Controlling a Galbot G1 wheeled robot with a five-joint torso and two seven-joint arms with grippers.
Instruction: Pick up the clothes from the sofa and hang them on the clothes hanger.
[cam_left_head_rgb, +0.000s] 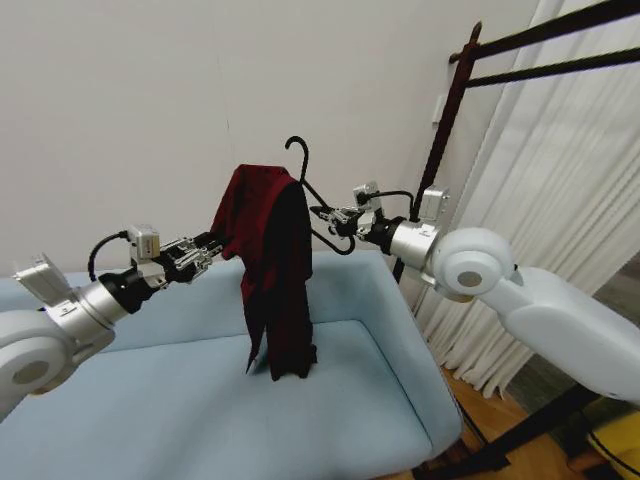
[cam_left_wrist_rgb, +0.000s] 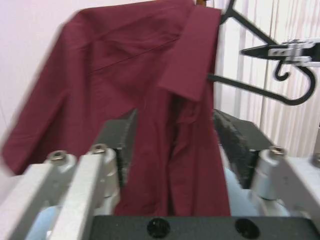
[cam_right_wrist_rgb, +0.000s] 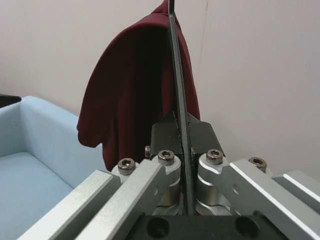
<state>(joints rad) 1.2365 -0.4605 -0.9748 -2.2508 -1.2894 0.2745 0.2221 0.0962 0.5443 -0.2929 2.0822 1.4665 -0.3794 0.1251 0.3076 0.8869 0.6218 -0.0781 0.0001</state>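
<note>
Item: left tool (cam_left_head_rgb: 207, 256), nearest on my left, jaws spread wide. The cloth hangs between and just past the pads, unpinched; I judge the tool has just let go of it and is drawing away. Item: right tool (cam_left_head_rgb: 338, 220), opposite, clamped on the bare arm of the black hanger (cam_left_wrist_rgb: 250, 88). It holds the hanger aloft with the hook free on top, so the whole can be carried to a rail. Item: dark red shirt (cam_left_head_rgb: 275, 250), the task's garment, draped over the hanger's left side, collar up, tail reaching down to the seat; whether it touches I cannot tell. Item: pale blue sofa (cam_left_head_rgb: 150, 400), beneath and behind. Item: dark clothes rack (cam_left_head_rgb: 446, 120), farther right beside the white curtain (cam_left_head_rgb: 560, 200); hanging not yet done.
</note>
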